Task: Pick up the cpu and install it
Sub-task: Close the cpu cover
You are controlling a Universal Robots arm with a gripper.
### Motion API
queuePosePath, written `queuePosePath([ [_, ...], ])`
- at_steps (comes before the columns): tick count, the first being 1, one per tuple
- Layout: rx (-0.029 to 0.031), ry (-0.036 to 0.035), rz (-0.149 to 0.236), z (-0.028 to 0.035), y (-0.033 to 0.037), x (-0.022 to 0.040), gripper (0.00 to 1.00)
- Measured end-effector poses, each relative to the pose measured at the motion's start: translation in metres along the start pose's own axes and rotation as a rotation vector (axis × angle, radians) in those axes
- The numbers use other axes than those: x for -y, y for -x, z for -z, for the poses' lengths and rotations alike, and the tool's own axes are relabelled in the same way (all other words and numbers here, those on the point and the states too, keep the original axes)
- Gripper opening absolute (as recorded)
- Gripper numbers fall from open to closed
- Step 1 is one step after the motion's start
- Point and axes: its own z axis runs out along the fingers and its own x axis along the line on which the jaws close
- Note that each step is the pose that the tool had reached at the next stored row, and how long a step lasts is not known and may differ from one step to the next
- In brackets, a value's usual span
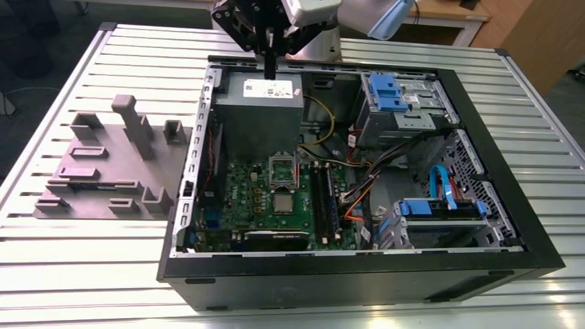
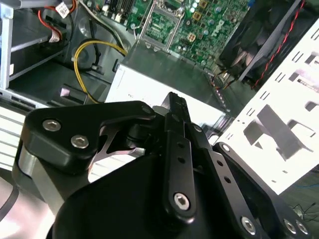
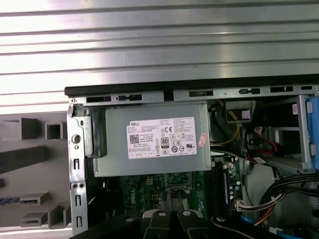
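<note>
I see the open PC case (image 1: 512, 226) on the slatted table (image 1: 82, 274). Grey power supply (image 1: 260, 113) sits under my gripper (image 1: 271, 74), fingers pressed together, gripping nothing. The cpu (image 1: 284, 203) lies on the green motherboard (image 1: 242, 199), just below the open socket frame (image 1: 282, 172).

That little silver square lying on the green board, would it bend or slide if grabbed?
The cpu looks like a rigid flat plate with a metal top, so it probably won't flex. Lying flat, it shouldn't roll or tip. Its thin edges and smooth top may be slippery to pinch.
</note>
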Motion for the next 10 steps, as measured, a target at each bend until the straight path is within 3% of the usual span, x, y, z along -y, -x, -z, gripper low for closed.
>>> queuePosePath([
  [3,-0.0008,0.0007,0.021,-0.0009,0.0001,0.002,0.11],
  [7,-0.004,0.0022,0.092,-0.0029,0.0001,0.0022,0.11],
  [10,-0.0045,0.0027,0.102,-0.0042,0.0004,0.0067,0.11],
])
